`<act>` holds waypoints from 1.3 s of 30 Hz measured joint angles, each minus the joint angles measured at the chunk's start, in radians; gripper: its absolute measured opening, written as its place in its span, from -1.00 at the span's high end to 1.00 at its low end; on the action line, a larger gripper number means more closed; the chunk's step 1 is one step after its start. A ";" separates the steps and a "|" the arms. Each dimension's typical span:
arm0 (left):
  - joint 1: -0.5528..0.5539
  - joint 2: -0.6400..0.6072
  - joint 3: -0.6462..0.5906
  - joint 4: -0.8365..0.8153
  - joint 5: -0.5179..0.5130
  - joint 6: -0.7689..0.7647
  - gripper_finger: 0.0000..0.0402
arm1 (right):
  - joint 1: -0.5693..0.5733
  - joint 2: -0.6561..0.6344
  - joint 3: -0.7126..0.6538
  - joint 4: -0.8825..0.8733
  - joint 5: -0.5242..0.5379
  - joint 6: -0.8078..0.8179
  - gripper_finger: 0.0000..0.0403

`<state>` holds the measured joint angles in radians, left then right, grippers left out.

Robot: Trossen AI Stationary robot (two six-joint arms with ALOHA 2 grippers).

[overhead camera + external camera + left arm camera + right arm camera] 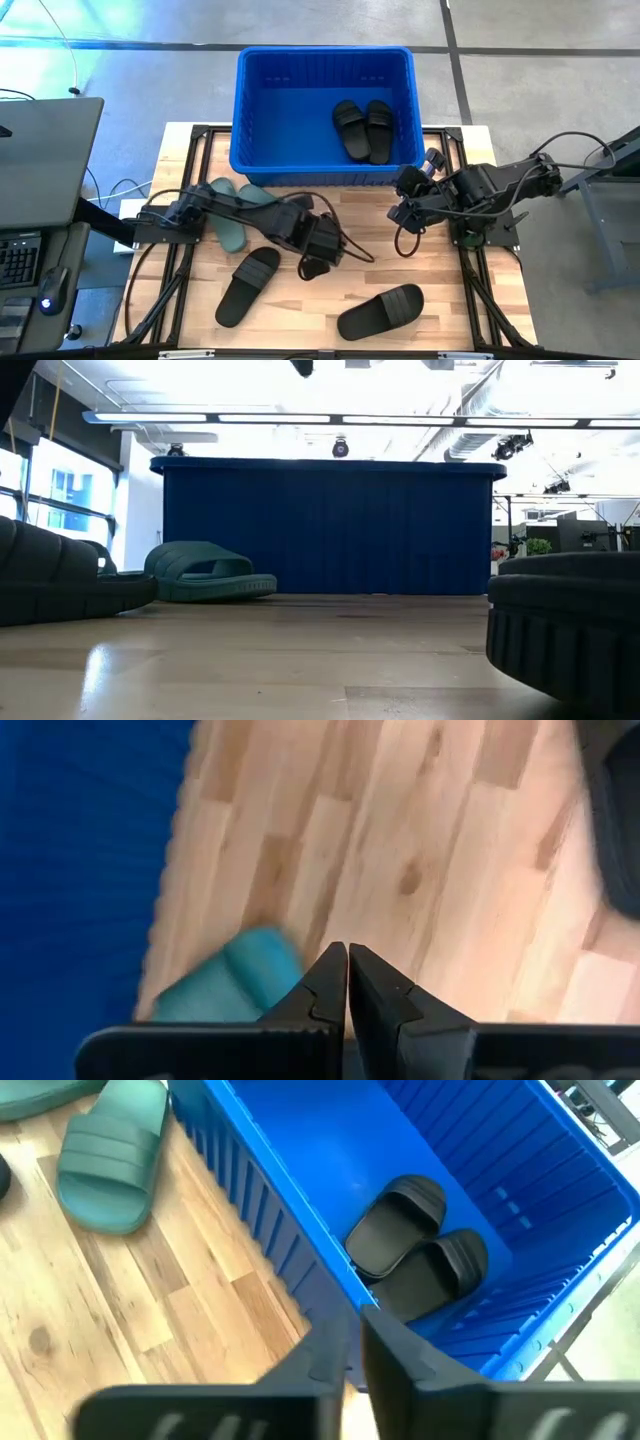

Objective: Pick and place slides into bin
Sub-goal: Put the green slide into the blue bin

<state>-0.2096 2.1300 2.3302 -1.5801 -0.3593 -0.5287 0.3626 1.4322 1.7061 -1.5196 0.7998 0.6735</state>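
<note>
The blue bin (325, 70) stands at the table's far middle with two black slides (362, 130) lying side by side on its floor; they also show in the right wrist view (415, 1245). Two green slides (232, 215) lie near the bin's near left corner, partly under my left arm. Two black slides lie soles down on the table, one near left (248, 285), one near middle (381, 311). My left gripper (313, 267) is shut and empty above the table's middle (347, 970). My right gripper (402, 200) is shut and empty by the bin's near right corner (355, 1340).
The bin's near wall (330, 530) closes off the far side. In the low view a green slide (205, 572) lies before it, with black slides at the left (60, 585) and right (570, 630). Bare wood (440, 280) lies near right. A blurred teal shape (245, 975) shows beside my left fingers.
</note>
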 joint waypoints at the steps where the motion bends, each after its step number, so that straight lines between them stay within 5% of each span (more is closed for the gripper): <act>1: 0.000 -0.008 -0.005 0.005 0.000 0.002 0.98 | 0.000 0.000 0.000 -0.002 0.001 -0.004 0.96; 8: 0.000 -0.059 -0.019 0.009 0.065 0.102 0.98 | -0.002 -0.001 0.000 -0.006 -0.008 0.000 0.98; 15: 0.000 -0.179 -0.096 0.012 0.011 0.131 0.99 | -0.002 -0.001 0.000 -0.007 -0.021 0.002 0.96; 28: 0.000 -0.640 -0.773 0.081 -0.018 -0.223 0.99 | -0.002 0.000 0.000 -0.009 0.014 0.014 0.97; 39: 0.000 -0.716 -1.158 0.250 0.194 -0.230 0.72 | -0.002 0.003 0.000 0.044 -0.026 -0.025 0.74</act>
<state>-0.2096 1.4139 1.1717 -1.3304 -0.1650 -0.7589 0.3603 1.4353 1.7058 -1.4757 0.7735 0.6487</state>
